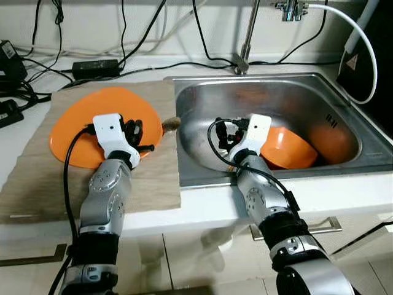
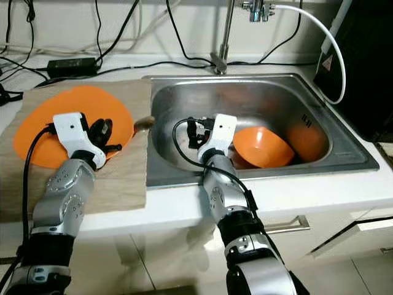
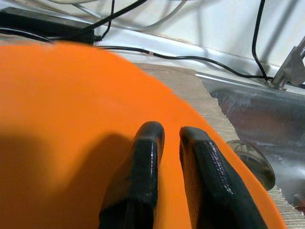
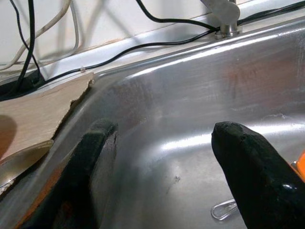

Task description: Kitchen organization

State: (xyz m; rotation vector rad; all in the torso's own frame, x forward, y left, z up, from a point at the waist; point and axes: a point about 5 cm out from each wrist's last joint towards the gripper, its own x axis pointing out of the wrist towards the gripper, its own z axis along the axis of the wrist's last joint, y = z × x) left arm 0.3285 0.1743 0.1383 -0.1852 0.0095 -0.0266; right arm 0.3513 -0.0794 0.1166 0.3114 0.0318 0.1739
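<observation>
An orange plate [image 1: 92, 117] lies on a brown mat [image 1: 153, 178] to the left of the sink. My left gripper [image 3: 170, 133] hovers just over the plate's right part, its fingers shut with nothing between them. An orange bowl [image 1: 288, 147] sits tilted in the steel sink [image 1: 276, 92]. My right gripper [image 4: 162, 133] is above the sink's left half, open, its fingers [image 4: 248, 162] wide apart over bare steel, left of the bowl. A spoon bowl [image 1: 171, 124] rests at the mat's edge by the sink rim, between the two grippers.
A second orange shape [image 1: 333, 141] shows against the sink's right wall; bowl or reflection, I cannot tell. The tap [image 1: 244, 58] stands behind the sink. Black cables and a power brick [image 1: 95, 67] run along the back wall. A small wire clip [image 4: 223, 208] lies on the sink floor.
</observation>
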